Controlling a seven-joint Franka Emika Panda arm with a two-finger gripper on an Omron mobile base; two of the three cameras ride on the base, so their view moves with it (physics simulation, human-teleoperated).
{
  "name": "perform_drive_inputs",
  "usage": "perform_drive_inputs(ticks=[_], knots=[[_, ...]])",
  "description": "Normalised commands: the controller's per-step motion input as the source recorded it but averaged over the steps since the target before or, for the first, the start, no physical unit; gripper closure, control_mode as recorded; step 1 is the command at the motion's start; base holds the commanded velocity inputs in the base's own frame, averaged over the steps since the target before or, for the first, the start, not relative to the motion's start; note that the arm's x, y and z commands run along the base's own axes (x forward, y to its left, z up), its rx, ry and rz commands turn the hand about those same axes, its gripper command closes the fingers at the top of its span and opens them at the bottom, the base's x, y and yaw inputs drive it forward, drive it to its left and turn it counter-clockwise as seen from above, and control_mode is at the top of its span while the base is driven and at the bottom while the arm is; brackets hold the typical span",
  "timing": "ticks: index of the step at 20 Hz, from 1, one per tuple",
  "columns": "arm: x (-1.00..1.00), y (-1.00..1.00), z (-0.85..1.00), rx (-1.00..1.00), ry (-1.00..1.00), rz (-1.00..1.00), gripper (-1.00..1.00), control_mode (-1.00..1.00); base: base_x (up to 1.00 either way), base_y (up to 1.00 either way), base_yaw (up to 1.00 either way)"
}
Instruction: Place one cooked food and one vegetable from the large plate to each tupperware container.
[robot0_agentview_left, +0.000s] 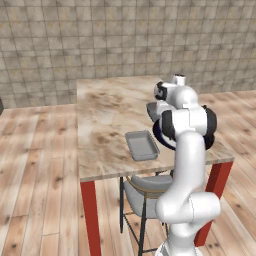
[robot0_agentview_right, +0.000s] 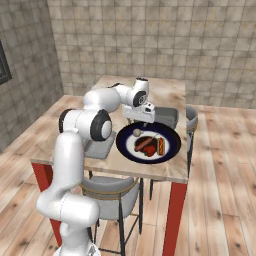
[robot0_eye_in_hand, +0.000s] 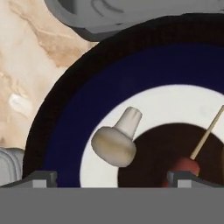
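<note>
The large plate (robot0_agentview_right: 173, 145), with navy rim, white ring and dark centre, lies near the table's front edge. On it are a pale mushroom (robot0_agentview_right: 136, 132), a reddish sausage-like piece (robot0_agentview_right: 144, 145) on a stick and an orange hot dog. My gripper (robot0_agentview_right: 141, 123) hovers open over the plate's far left part. In the hand view the mushroom (robot0_eye_in_hand: 116, 140) lies between and just ahead of my spread fingertips (robot0_eye_in_hand: 40, 177), with a red skewered piece (robot0_eye_in_hand: 186, 165) by the right one. One grey tupperware container (robot0_agentview_right: 169, 116) sits behind the plate, the other (robot0_agentview_left: 142, 145) to its left.
The marble-topped table (robot0_agentview_left: 105, 115) has red legs and much bare surface on its left and far sides. A grey chair (robot0_agentview_right: 107, 189) is tucked under the front edge, and another (robot0_agentview_right: 191, 119) stands at the far right side. A tiled wall rises behind.
</note>
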Motion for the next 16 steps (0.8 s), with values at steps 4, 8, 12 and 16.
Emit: perform_drive_inputs(ticks=[4,8,12,16], knots=[[0.13,0.0,-0.28,0.0,0.14,0.05,-1.0,-1.0,0.0,0.0,0.0],[0.03,0.03,-0.13,0.0,0.11,0.05,-1.0,-1.0,0.0,0.0,0.0],[-0.01,0.19,-0.18,0.0,0.17,0.03,-1.0,-1.0,0.0,0.0,0.0],[-0.14,0.11,-0.24,0.0,0.13,0.0,-1.0,-1.0,0.0,0.0,0.0]])
